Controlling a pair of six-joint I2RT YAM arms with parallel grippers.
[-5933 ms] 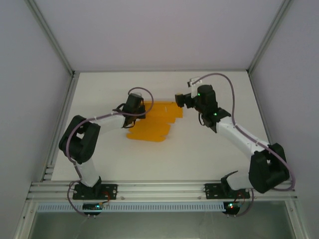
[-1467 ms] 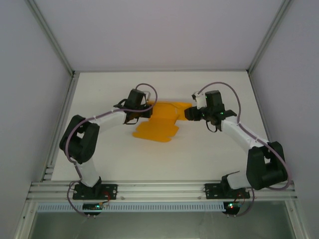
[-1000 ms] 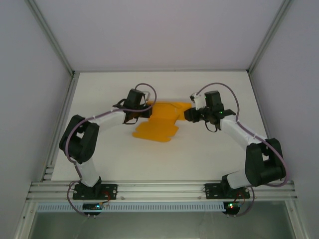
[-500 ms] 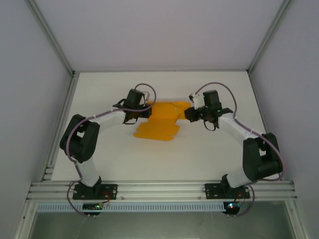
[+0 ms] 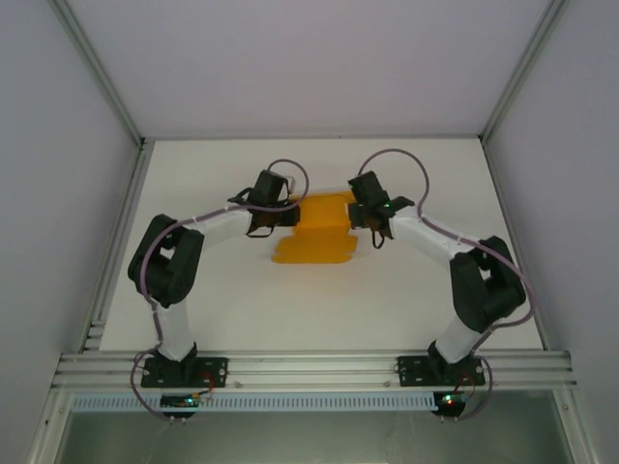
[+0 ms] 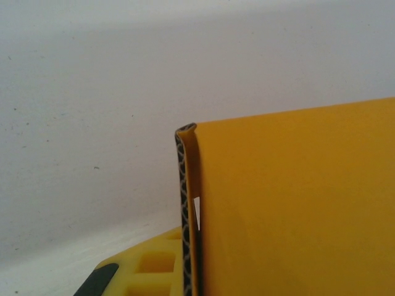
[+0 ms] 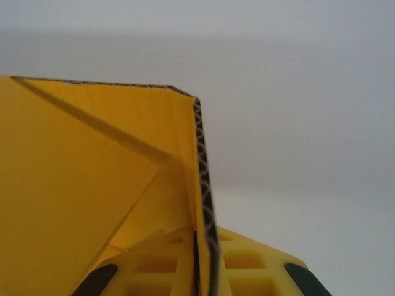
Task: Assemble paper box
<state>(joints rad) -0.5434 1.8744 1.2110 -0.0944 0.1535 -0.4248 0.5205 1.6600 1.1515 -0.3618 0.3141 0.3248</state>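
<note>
White table (image 5: 416, 290) where left pincer (image 5: 288, 215) and right pincer (image 5: 352, 215), each pinching the paper box (image 5: 319, 237), have come closer, raising its sides

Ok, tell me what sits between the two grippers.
Only the paper box: in the top external view its card spans the stretch, the left gripper at its left edge, the right gripper at its right edge.

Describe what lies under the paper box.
The white table lies under the paper box, whose near flap seems to rest on it. The box covers the surface beneath, so anything there cannot be seen.
</note>
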